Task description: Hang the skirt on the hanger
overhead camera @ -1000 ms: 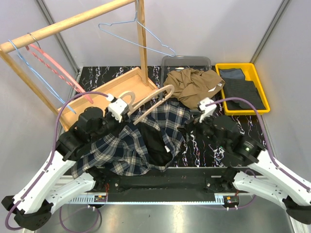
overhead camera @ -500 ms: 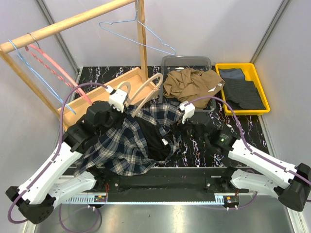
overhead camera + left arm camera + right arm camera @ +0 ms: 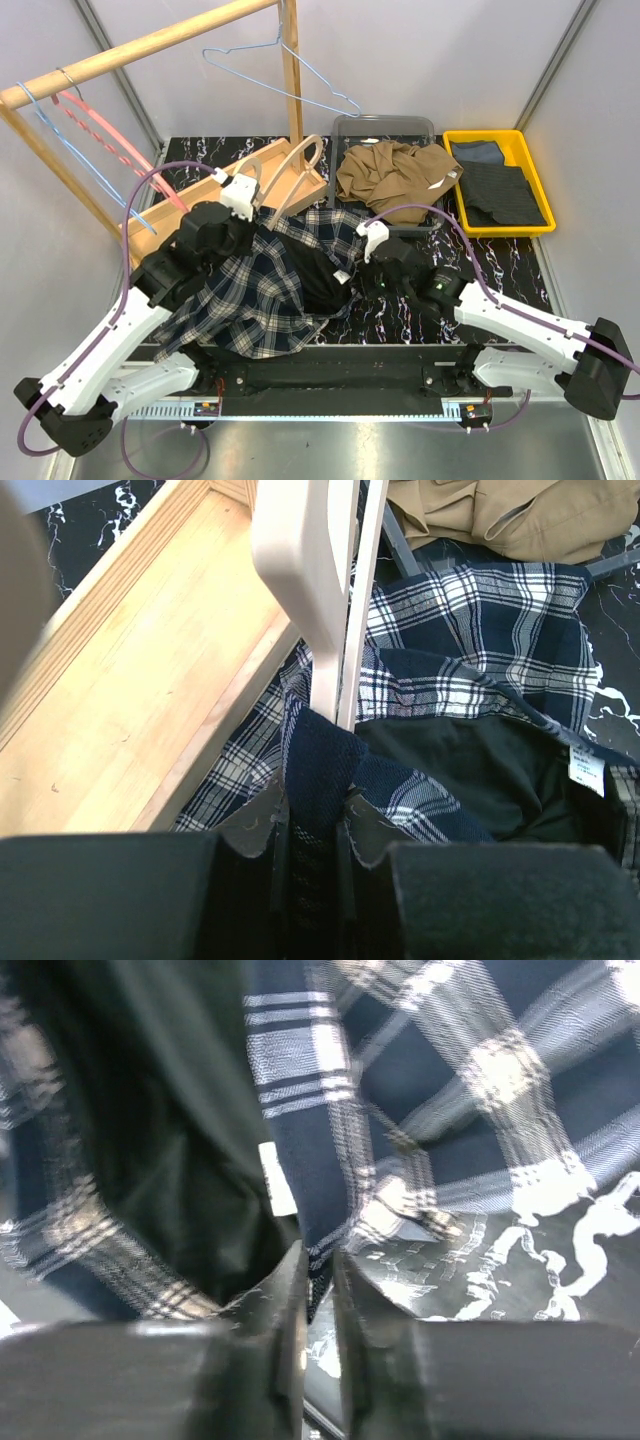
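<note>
We see two tools, both pinched on the one plaid shirt (image 3: pixel 270 290): the left tool (image 3: pixel 312 815) just below the single wooden hanger (image 3: pixel 300 165), the right tool (image 3: pixel 318 1280) on the shirt's edge. Farther back, the skirt (image 3: pixel 395 175) lies bunched in the grey bin (image 3: pixel 385 122). On the rail (image 3: pixel 140 50) hang two blue wire hangers (image 3: pixel 60 128) and one pink hanger (image 3: pixel 120 148).

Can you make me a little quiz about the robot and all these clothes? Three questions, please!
1. True or false: the tan-brown cloth skirt already hangs on the thin light-blue wire hanger.
2. What do the left hand and the right hand both pinch?
A) the dark blue-and-white plaid shirt
B) a pink hanger
C) a wooden rail
3. Fill the gap: the dark grey folded cloth lies in the ___ plastic tray.

Key: 1 false; 2 A; 3 yellow.
</note>
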`<state>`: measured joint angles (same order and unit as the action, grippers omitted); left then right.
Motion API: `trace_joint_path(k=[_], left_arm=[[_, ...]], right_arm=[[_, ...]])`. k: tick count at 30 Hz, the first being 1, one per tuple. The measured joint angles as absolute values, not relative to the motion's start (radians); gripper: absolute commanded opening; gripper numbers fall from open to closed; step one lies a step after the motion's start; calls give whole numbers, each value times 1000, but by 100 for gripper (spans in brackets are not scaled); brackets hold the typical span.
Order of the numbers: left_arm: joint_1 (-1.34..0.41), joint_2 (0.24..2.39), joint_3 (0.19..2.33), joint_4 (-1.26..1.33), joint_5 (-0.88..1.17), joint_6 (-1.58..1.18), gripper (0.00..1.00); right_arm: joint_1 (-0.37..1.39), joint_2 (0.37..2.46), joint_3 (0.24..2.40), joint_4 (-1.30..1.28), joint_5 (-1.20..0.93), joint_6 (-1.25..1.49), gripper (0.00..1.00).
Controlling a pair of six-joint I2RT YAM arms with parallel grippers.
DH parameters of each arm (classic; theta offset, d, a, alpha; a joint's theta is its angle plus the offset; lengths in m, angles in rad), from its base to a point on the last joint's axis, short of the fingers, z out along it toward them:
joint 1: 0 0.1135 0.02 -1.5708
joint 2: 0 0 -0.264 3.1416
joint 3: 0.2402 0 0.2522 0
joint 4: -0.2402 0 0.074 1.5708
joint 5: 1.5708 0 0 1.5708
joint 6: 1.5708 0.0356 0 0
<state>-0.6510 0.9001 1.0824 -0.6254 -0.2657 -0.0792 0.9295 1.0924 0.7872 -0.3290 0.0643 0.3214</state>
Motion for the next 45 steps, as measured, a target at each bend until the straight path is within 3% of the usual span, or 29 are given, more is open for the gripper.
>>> trace_joint_path(k=[7,13,19,30,45], left_arm=[[-651,823,1082,-628,-231,-76,0],[-651,707,1052,-636,-72,-52,0],[-651,609,1018,-659,76,-36,0],[-651,639,1005,-656,260,19,0],[-651,832,1023,-665,160,25,0]], right_arm=[[929,1141,808,-364,249,349,0],[888,1257,979,-416,382,309,0],[659,1320,1189,-421,377,251,0],[532,1427,1401,-461,242,189,0],[494,1353,1500,-673,188,161,0]])
